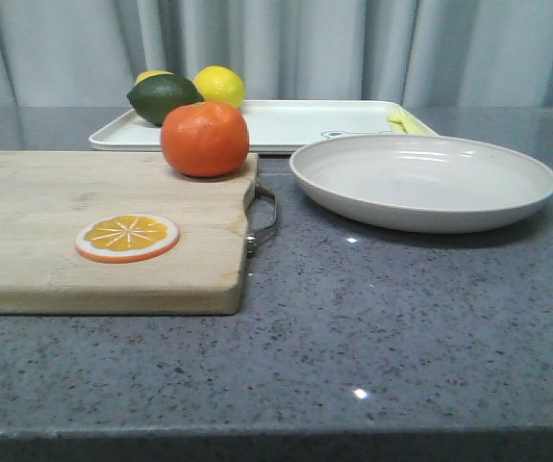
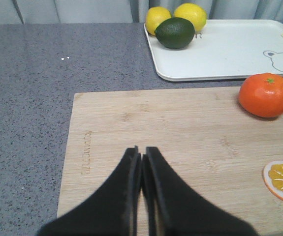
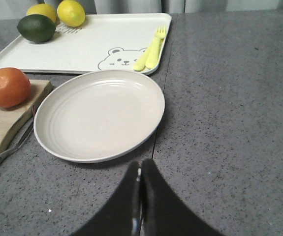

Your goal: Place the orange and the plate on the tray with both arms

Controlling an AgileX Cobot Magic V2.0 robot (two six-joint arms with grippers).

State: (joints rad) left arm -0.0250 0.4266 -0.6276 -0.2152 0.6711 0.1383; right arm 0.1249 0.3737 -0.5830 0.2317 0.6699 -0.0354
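Both black grippers pressed together, holding nothing.
The left gripper (image 2: 142,156) hung over the pale wooden cutting board (image 2: 180,147); the right gripper (image 3: 140,169) hung beside the off-white round plate (image 3: 99,114).

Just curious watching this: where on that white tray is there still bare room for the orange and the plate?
The tray is bare in its middle, between the lime with two lemons at one end and the yellow fork near the other. That fruit corner is crowded.

Speckled grey bench (image 1: 401,318); pale wooden cutting board (image 1: 84,231); bright orange-red orange (image 1: 205,139); off-white plate (image 1: 423,180); white tray (image 3: 82,49) printed with a bear face, apparently; black left gripper (image 2: 142,155).
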